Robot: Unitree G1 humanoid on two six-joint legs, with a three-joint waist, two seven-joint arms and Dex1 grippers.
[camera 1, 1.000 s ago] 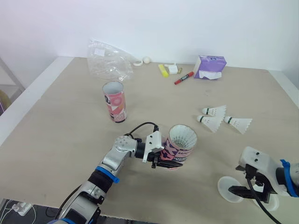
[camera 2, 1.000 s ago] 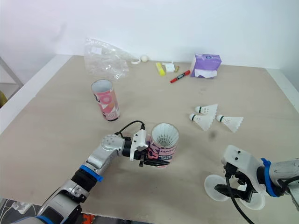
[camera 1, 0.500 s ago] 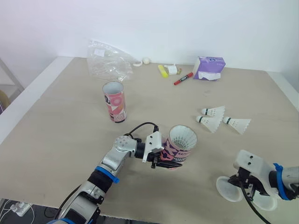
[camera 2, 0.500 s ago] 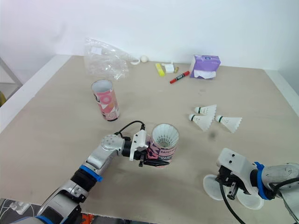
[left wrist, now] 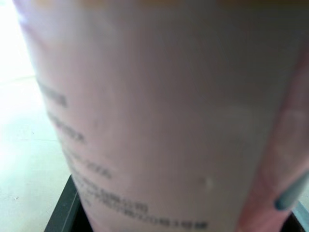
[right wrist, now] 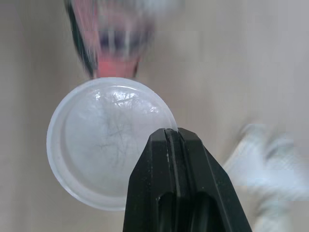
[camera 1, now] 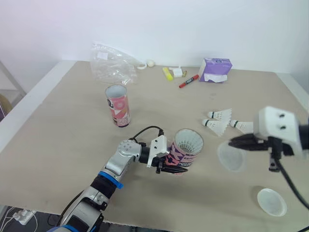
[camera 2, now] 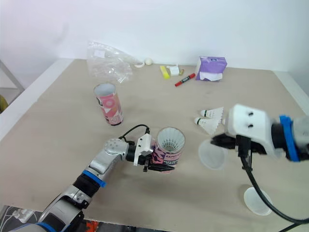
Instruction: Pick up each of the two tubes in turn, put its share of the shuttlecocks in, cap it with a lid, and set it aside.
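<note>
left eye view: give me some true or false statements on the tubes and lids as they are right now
1. The right end effector is shut on a lid. True.
2. The tube gripped by the left end effector is empty. False: white shuttlecock feathers show in its mouth.
3. The other tube stands upright with no cap on it. True.
4. Both lids lie on the table. False: just the second lid lies there, near the front edge; the first is held.
5. The red marker lies inside the other tube. False: it lies on the table near the far edge.
</note>
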